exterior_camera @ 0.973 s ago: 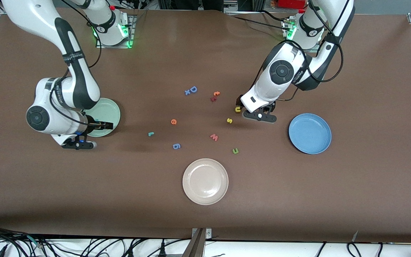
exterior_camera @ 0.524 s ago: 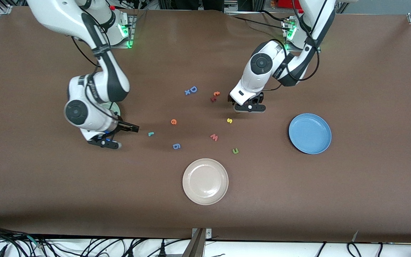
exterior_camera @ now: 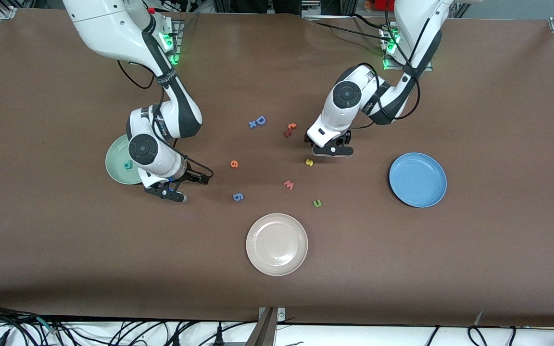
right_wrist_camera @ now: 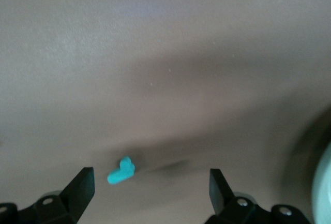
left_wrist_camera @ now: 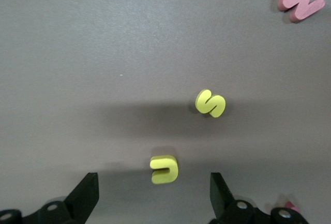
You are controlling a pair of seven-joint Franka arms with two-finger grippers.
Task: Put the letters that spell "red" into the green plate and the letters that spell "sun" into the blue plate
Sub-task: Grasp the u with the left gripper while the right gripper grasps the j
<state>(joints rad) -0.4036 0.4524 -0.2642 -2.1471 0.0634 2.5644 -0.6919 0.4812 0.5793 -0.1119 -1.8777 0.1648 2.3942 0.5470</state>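
Brown tabletop is being worked by both arms: the spread left gripper (left_wrist_camera: 150, 195) is being held over the yellow "u" (left_wrist_camera: 164, 168), the spread right gripper (right_wrist_camera: 150, 193) over the teal "r" (right_wrist_camera: 121, 170).

Brown table (exterior_camera: 498, 96) under me. Closest to my L gripper (exterior_camera: 331, 146): yellow u under it & yellow s just beside it; orange t (exterior_camera: 292, 126) w/ a small red letter (exterior_camera: 287, 133) touching it, both farther off, toward the R arm's end. Red w (exterior_camera: 289, 184) near too, nearer the cam than the t. Blue D (exterior_camera: 260, 120) & blue x (exterior_camera: 253, 124) sit together, btwn my two grippers. Blue g (exterior_camera: 238, 196) is near my R gripper (exterior_camera: 202, 179). Beige plate (exterior_camera: 277, 244) well apart from both, closest to cam.
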